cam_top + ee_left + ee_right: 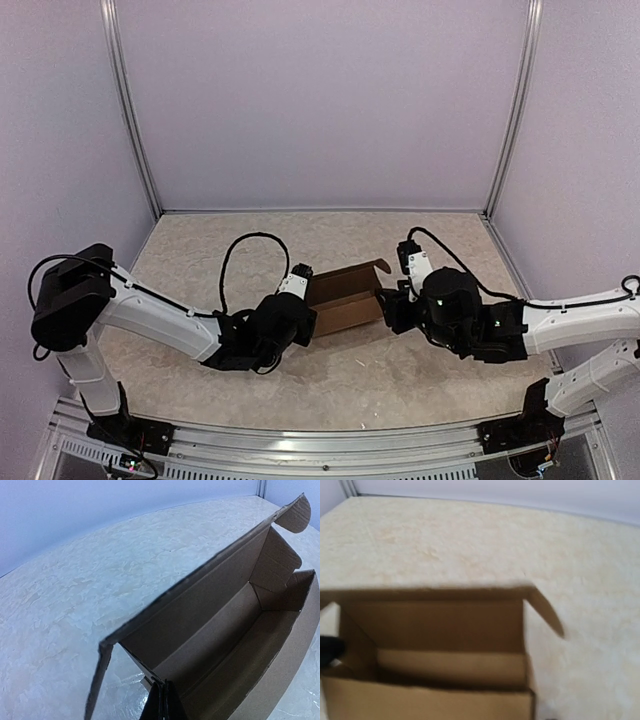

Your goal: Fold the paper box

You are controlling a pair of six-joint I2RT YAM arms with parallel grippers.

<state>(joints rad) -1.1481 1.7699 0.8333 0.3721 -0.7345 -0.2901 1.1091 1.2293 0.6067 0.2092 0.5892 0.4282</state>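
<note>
Top view: paper box (345, 300) sits on the worktop (420, 240) between the left hand (300, 305) and the right hand (388, 305), touching only the left. Walls are up, lid open, so roughly half done by my estimate.

Left wrist: plain brown tray just ahead of the fingers (162, 705), which are drawn together, seemingly pinching the end wall. Rounded tab (295, 515) is untucked.

Right wrist: box directly ahead, blurred. Right hand's opening cannot be told.
</note>
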